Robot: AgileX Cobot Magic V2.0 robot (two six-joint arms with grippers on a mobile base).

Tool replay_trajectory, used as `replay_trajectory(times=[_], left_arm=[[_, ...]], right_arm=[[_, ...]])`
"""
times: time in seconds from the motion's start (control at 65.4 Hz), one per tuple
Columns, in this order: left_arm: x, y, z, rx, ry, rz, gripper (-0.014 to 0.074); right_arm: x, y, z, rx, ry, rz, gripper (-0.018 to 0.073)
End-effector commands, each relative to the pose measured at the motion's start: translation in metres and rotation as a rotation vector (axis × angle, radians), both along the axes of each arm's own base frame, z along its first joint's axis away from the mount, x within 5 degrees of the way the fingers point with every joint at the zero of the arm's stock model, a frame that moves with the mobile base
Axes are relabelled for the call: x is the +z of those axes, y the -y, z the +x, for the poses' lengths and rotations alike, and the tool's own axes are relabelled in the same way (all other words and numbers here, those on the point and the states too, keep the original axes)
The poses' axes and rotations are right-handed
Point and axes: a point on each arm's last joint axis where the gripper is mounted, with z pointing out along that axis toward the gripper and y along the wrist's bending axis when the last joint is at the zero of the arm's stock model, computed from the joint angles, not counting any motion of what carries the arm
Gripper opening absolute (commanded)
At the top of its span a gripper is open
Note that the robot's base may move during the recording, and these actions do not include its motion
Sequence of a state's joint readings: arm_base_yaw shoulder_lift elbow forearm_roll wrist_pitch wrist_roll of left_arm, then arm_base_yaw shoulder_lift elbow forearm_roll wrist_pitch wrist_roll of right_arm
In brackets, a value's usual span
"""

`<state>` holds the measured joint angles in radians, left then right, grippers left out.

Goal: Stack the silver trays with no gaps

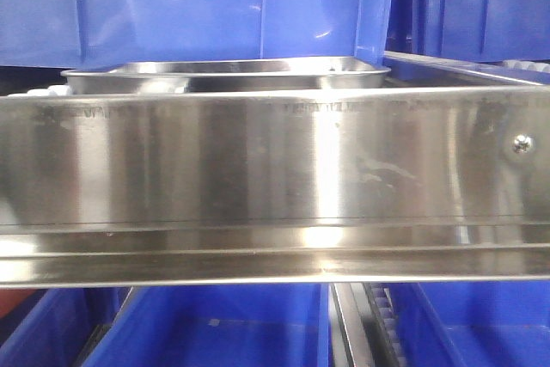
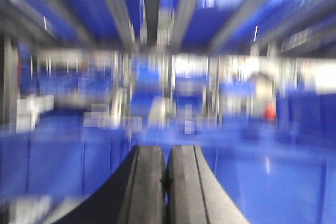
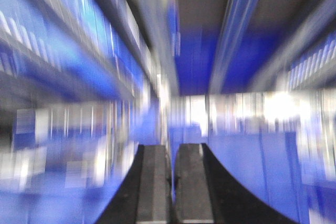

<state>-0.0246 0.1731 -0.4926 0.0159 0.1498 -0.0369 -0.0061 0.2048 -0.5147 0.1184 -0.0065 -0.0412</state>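
One silver tray (image 1: pixel 225 73) behind rail (image 1: pixel 275 169); left tool (image 2: pixel 166 182), right tool (image 3: pixel 172 184) closed, empty.

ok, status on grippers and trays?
Left gripper shut, empty. Right gripper shut, empty. Shallow shiny steel tray untouched behind long flat steel rail. Wrist views blurred.

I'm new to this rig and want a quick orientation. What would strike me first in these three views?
A broad shiny steel rail spans the front view, with a screw near its right end. Behind it, a silver tray peeks over the top edge, against blue bins. Both wrist views are blurred blue, with the left claw and right claw closed at the bottom edge.
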Motion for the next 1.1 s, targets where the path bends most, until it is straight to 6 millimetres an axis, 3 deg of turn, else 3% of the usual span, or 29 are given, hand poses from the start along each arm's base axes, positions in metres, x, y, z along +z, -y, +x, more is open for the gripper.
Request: replay_trajectory(times=[0.0,0.199,0.397,0.657,0.917,1.085], left_arm=[[0.008,0.0,0.013,0.009,-0.168,0.011,-0.0006],[0.018,-0.003,0.053,0.046,-0.497,0.069,-0.0006],[-0.002,-0.004,0.104,0.06,-0.845,0.096,-0.0006],[-0.023,-0.003,0.141,0.05,-0.949,0.102,-0.0006],[-0.028,-0.001,0.166,0.036,-0.885,0.099,-0.0006],[-0.028,0.008,0.18,0.001,-0.98,-0.091,-0.0007]], right_arm=[[0.011,-0.001,0.018,0.007,-0.143,-0.012,-0.0017],[0.022,-0.004,0.062,0.047,-0.531,-0.024,-0.0017],[0.017,-0.006,0.111,0.08,-0.883,-0.028,-0.0017],[-0.006,-0.005,0.149,0.081,-1.009,-0.021,-0.0017],[-0.009,-0.005,0.164,0.072,-0.977,-0.017,-0.0017],[-0.014,-0.007,0.178,0.084,-1.126,0.043,-0.0016]])
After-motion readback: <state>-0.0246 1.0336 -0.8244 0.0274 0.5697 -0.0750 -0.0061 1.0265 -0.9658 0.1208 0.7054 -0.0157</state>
